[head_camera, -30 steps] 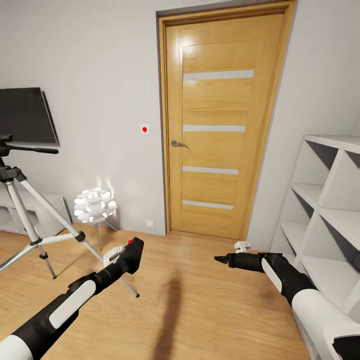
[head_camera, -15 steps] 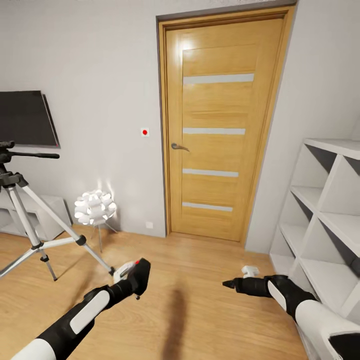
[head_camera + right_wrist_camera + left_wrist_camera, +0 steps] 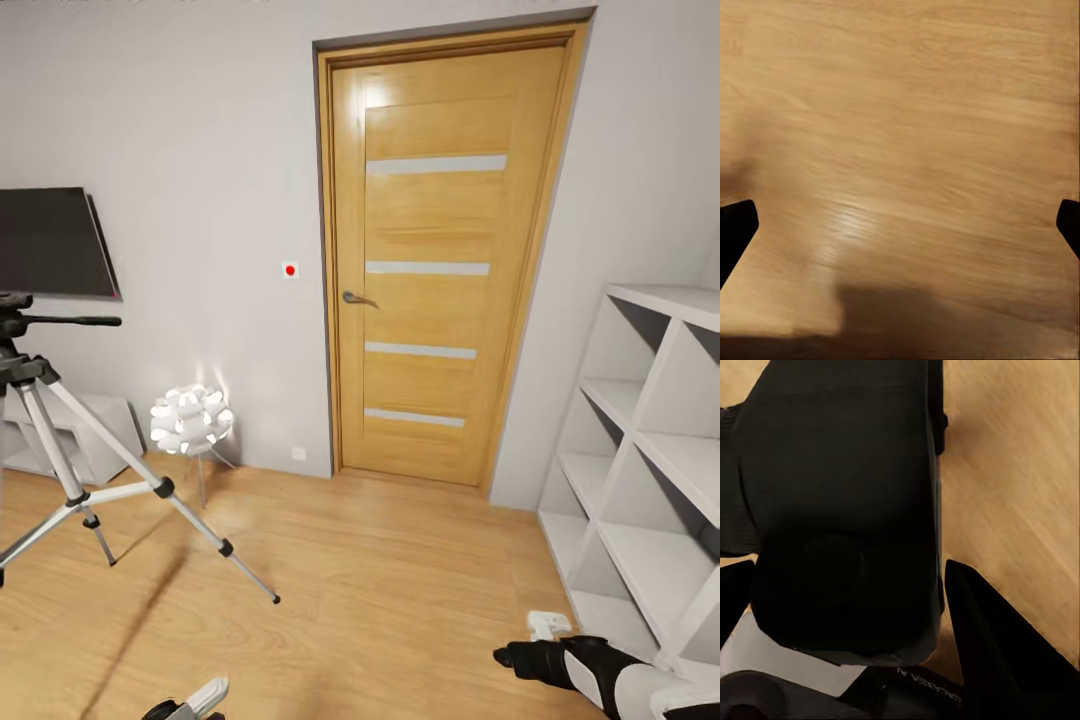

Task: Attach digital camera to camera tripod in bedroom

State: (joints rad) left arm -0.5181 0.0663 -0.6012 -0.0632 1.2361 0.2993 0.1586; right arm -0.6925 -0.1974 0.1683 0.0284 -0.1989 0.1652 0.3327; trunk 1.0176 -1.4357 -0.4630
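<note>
The small black boxy digital camera (image 3: 844, 502) sits clamped between the fingers of the left end effector (image 3: 847, 607), so the pickup is done. The right end effector (image 3: 900, 225) is spread wide and empty above the light wood floor (image 3: 400, 580). The tall silver-legged camera tripod (image 3: 60, 470) stands near the left wall with its black head bare, so approaching it and mounting the camera are, I judge, what remains.

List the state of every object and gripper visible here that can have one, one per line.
wooden door: closed.
camera tripod: standing, legs spread, head bare.
ball lamp: lit.
TV: dark.
digital camera: held between the left gripper's jaws.
right gripper: jaws wide apart, empty.
white shelf unit: a dark object in one compartment, the other visible ones empty.
</note>
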